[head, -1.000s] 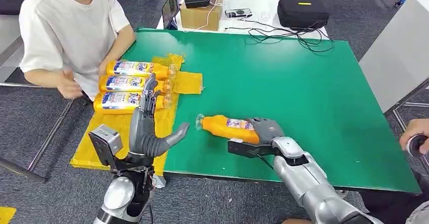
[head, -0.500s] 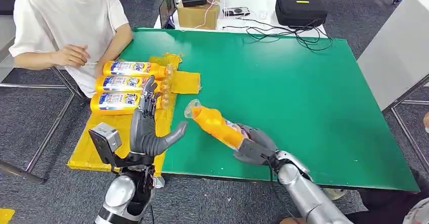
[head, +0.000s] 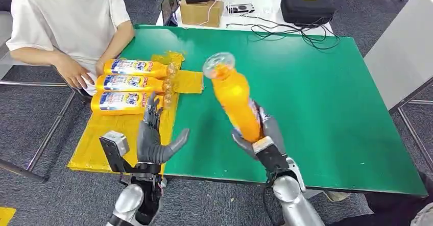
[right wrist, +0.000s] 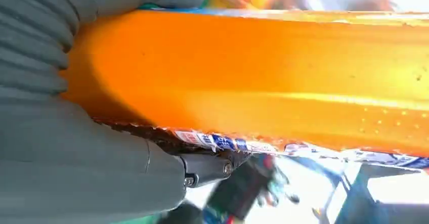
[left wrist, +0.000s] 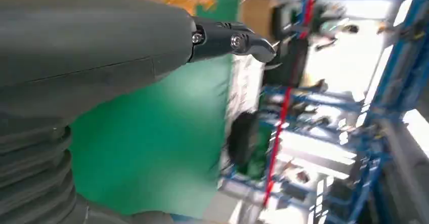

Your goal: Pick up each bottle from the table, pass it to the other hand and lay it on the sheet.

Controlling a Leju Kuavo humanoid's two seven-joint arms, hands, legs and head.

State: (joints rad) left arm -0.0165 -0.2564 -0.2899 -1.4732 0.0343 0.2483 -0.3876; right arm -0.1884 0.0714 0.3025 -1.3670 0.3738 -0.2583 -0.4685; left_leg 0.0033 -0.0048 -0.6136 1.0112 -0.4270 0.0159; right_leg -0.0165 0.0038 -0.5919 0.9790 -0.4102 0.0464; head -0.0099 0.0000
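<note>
My right hand (head: pixel 263 139) grips an orange bottle (head: pixel 236 101) by its base and holds it nearly upright above the green table (head: pixel 316 98), its clear cap toward the camera. In the right wrist view the orange bottle (right wrist: pixel 263 77) lies across the palm of my right hand (right wrist: pixel 76 148). My left hand (head: pixel 153 139) is raised, fingers spread and holding nothing, over the near edge of the yellow sheet (head: pixel 107 139), left of the held bottle. Three orange bottles (head: pixel 130 84) lie side by side on the sheet. My left hand's palm and a finger take up the left of the left wrist view.
A person in a white shirt (head: pixel 66 17) sits at the far left with a hand (head: pixel 76 75) resting beside the laid bottles. A white table behind holds a cardboard box (head: pixel 200 13), a black case (head: pixel 307 5) and cables.
My right hand has lifted the bottle off the table and swung it from tilted to nearly upright, moving toward my left hand. The person's hand has come down beside the laid bottles.
</note>
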